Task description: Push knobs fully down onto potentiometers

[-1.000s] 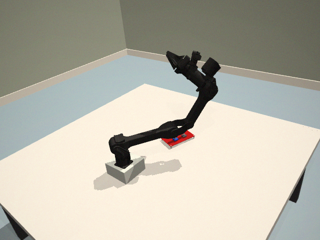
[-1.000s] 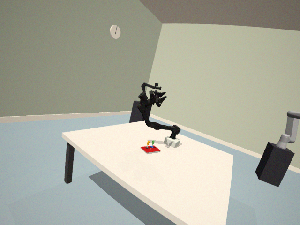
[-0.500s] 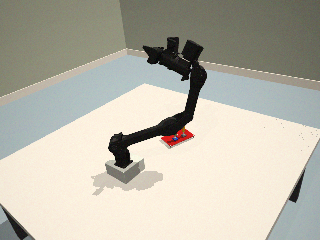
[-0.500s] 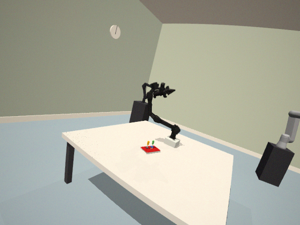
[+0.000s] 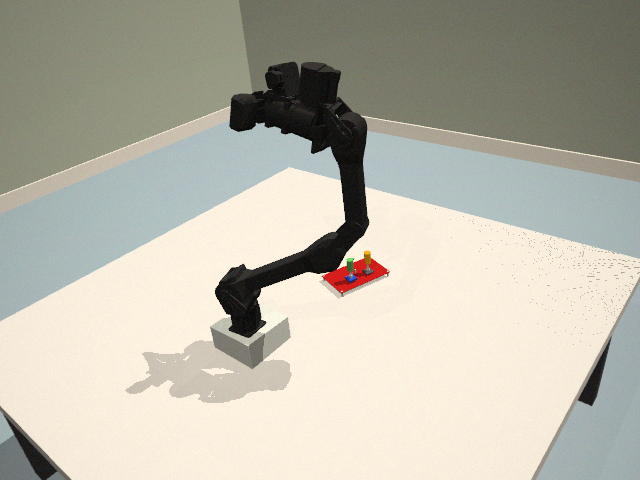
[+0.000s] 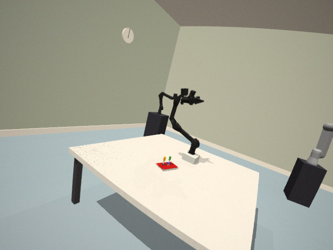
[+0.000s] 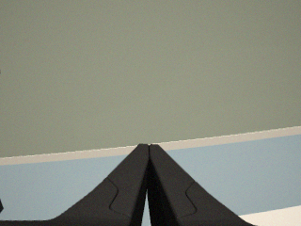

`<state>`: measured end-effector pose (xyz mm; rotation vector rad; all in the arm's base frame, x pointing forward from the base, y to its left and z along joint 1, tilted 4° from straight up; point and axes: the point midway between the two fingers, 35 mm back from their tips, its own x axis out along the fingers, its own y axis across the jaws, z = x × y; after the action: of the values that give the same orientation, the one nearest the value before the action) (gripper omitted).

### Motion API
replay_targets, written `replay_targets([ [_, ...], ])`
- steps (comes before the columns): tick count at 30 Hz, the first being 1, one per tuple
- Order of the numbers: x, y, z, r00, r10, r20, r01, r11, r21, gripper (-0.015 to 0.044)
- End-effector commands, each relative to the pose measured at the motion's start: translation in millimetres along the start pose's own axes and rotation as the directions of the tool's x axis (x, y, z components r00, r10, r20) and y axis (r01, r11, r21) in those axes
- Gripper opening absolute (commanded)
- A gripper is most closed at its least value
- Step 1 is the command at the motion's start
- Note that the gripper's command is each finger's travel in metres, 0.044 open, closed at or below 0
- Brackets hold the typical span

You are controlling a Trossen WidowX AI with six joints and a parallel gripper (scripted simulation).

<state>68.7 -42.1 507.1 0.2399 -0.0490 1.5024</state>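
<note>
The red circuit board (image 5: 380, 270) (image 6: 167, 167) stands on short legs. A green knob (image 5: 350, 265) (image 6: 169, 158) stands upright above a blue potentiometer (image 5: 351, 278) (image 6: 168, 163), with light shaft showing between them. An orange-yellow knob (image 5: 367, 257) (image 6: 164, 159) stands above a dark grey potentiometer (image 5: 368, 271), also with shaft showing below it. My gripper (image 6: 203, 101) (image 7: 148, 153) is shut with nothing between its fingertips. It is high above the table, well away from the board, and faces the far wall in the wrist view. Its fingertips are hard to make out in the top view.
The arm's base sits on a pale block (image 5: 273, 330) (image 6: 190, 158) near the board. My arm's elbow is beside the board's left end in the top view. Two other arms stand on dark pedestals (image 6: 155, 125) (image 6: 305, 183) beyond the table.
</note>
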Motion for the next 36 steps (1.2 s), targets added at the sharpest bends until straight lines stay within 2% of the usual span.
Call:
replay_targets([
  [1, 31.8, 17.9, -9.0, 0.993, -0.084, -0.087, 0.081, 0.996, -0.039, 0.0],
  [9, 83.4, 28.2, -27.9, 0.943, -0.259, -0.208, 0.239, 0.964, -0.114, 0.0],
  [16, 126.0, 15.0, -49.3, 0.856, -0.413, -0.309, 0.38, 0.91, -0.164, 0.0],
  [27, 174.0, -40.5, -90.6, 0.646, -0.608, -0.461, 0.585, 0.783, -0.213, 0.0],
  [36, 184.4, -103.2, -130.5, 0.446, -0.685, -0.576, 0.718, 0.658, -0.226, 0.0],
])
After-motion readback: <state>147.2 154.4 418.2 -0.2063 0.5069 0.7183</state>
